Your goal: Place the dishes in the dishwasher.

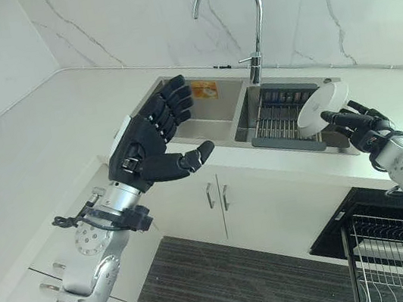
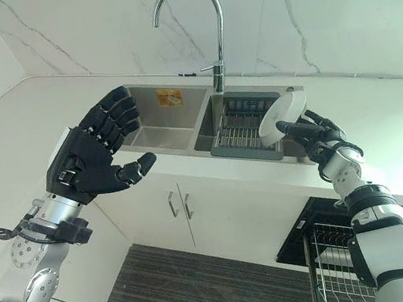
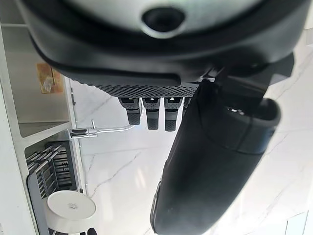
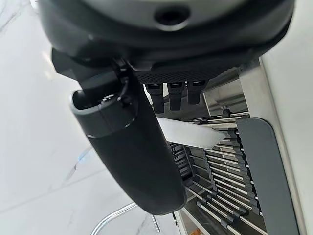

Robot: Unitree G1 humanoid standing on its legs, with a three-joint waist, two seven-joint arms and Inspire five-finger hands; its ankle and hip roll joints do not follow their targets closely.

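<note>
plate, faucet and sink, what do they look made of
Plate, by the open right hand: probably glazed ceramic, or melamine; plain white and smooth.
Faucet: polished chromed metal, with mirror-like reflections.
Sink: brushed stainless steel, by its dull grey sheen.

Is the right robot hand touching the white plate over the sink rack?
Apparently not touching. In the right wrist view, the right robot hand is open, with the white plate between thumb and fingers, in the rack.

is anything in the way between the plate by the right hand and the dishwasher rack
Nothing visible. The right hand is open by the white plate in the sink's drying rack; the dishwasher rack stands open below it, past the counter edge.
</note>
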